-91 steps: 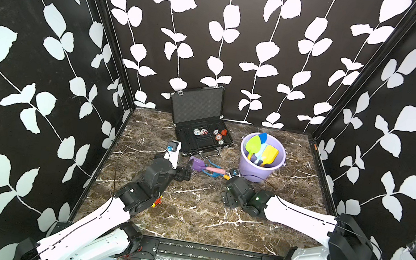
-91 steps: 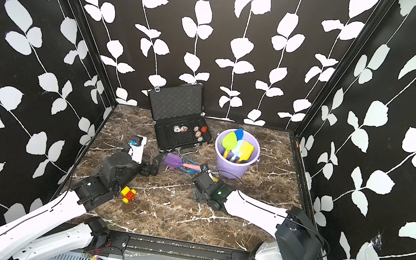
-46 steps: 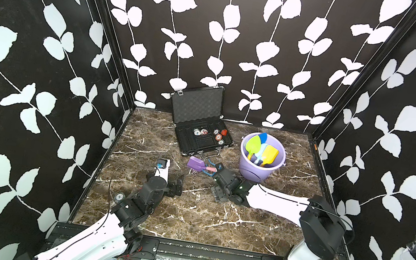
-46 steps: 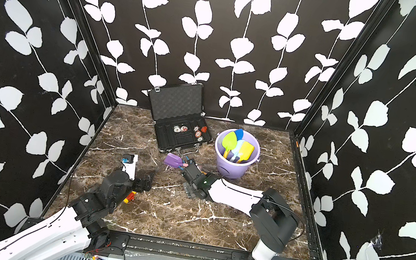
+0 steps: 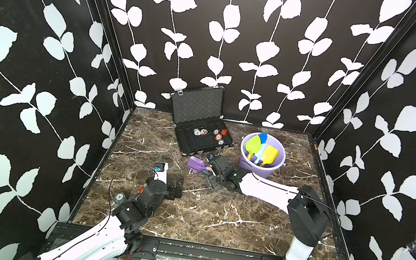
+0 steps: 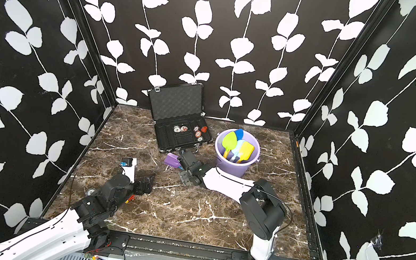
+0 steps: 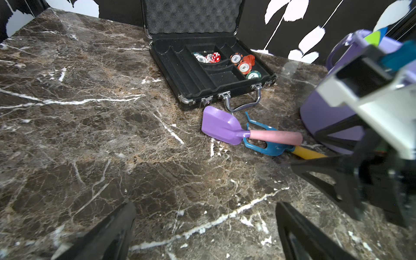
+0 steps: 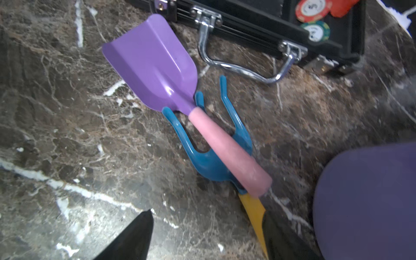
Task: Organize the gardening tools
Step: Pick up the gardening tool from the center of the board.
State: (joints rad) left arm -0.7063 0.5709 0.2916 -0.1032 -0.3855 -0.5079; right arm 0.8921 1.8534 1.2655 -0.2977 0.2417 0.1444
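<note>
Purple scoop (image 8: 153, 65) lies across blue claw rake (image 8: 209, 164); my right pincer (image 8: 207, 216) stands open astride its yellow handle (image 8: 253, 211), left pincer (image 7: 202, 234) wide open, empty.

Lab test booth: leaf-print backdrop walls (image 5: 214, 39), marble-look tabletop (image 5: 216, 215), metal mounting rail (image 5: 210, 254) along front

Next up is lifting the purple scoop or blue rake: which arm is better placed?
Right. The right tool hangs at the handle ends of the purple scoop and blue rake, beside the purple bucket; the left tool is farther left over bare marble.
</note>
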